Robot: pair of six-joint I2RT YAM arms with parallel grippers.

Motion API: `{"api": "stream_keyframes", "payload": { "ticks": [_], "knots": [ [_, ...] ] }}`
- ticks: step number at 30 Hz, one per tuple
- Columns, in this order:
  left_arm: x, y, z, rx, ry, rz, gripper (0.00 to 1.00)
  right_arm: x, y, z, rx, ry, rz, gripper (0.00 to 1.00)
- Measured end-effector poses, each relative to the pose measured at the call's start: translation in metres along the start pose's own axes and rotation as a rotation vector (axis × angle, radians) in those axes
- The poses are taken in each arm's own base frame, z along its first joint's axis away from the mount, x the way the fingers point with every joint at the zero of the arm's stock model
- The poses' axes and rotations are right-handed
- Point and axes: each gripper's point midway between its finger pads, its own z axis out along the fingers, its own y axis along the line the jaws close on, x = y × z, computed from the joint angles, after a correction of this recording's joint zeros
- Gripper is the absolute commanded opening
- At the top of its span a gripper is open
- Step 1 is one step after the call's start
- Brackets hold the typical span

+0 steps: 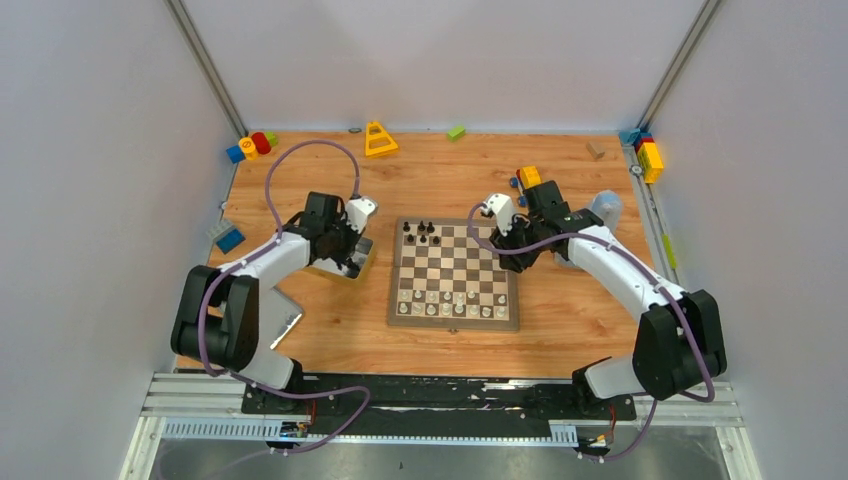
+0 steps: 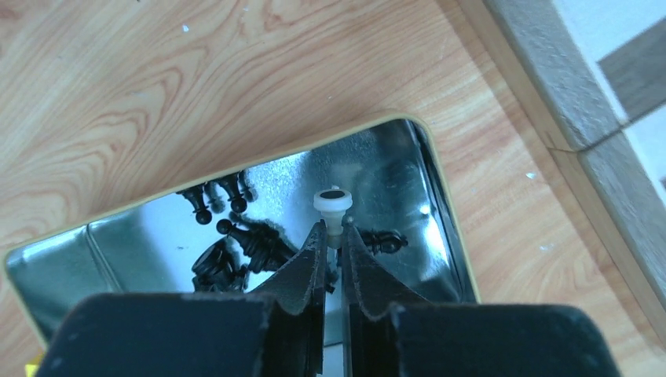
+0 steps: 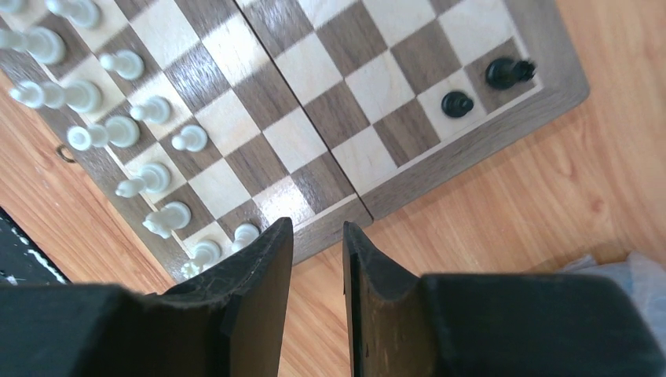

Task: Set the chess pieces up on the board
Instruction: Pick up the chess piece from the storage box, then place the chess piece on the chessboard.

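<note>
Your left fingers pinch a white piece at their very tips, over the tin. It may twist free on the lift. Right fingers apart, empty, beside the board.

**Robotics lab, enclosed test cell**

Plain white enclosure walls; aluminium frame posts; wooden table. The left arm and right arm are bolted to a metal rail, with exposed purple cables. Props: board, toy blocks.

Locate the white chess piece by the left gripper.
Left wrist view: the white piece is pinched between the left gripper's tips over the open silver tin, with black pieces lying beside it; the tin sits left of the board.
</note>
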Motion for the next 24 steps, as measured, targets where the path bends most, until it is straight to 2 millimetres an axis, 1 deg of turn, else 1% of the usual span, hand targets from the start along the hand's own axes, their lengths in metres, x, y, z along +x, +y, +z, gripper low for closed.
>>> {"api": "stream_keyframes", "payload": {
  "ticks": [3, 6, 9, 12, 17, 19, 21, 23, 24],
  "knots": [
    [-0.008, -0.004, -0.014, 0.037, -0.019, 0.027, 0.11, -0.021, 0.0, -0.007, -0.013, -0.052, -0.014, 0.31],
    [-0.023, -0.011, -0.029, 0.085, -0.056, 0.064, 0.12, -0.044, 0.001, -0.014, -0.043, -0.115, -0.022, 0.31],
    [-0.044, -0.02, -0.047, 0.135, -0.101, 0.112, 0.13, -0.065, 0.008, -0.017, -0.101, -0.168, -0.014, 0.31],
    [-0.068, -0.032, -0.067, 0.189, -0.156, 0.168, 0.13, -0.083, 0.016, -0.019, -0.177, -0.215, 0.007, 0.32],
    [-0.114, -0.069, -0.097, 0.307, -0.254, 0.262, 0.12, -0.121, 0.032, -0.026, -0.333, -0.304, 0.045, 0.32],
    [-0.132, -0.088, -0.108, 0.357, -0.29, 0.305, 0.11, -0.135, 0.037, -0.029, -0.394, -0.331, 0.063, 0.34],
    [-0.145, -0.107, -0.115, 0.406, -0.313, 0.341, 0.11, -0.147, 0.042, -0.031, -0.456, -0.35, 0.085, 0.36],
    [-0.154, -0.125, -0.116, 0.452, -0.32, 0.373, 0.1, -0.156, 0.047, -0.034, -0.51, -0.365, 0.105, 0.42],
    [-0.158, -0.134, -0.115, 0.473, -0.319, 0.386, 0.1, -0.158, 0.049, -0.031, -0.545, -0.361, 0.124, 0.44]
  ]
}}
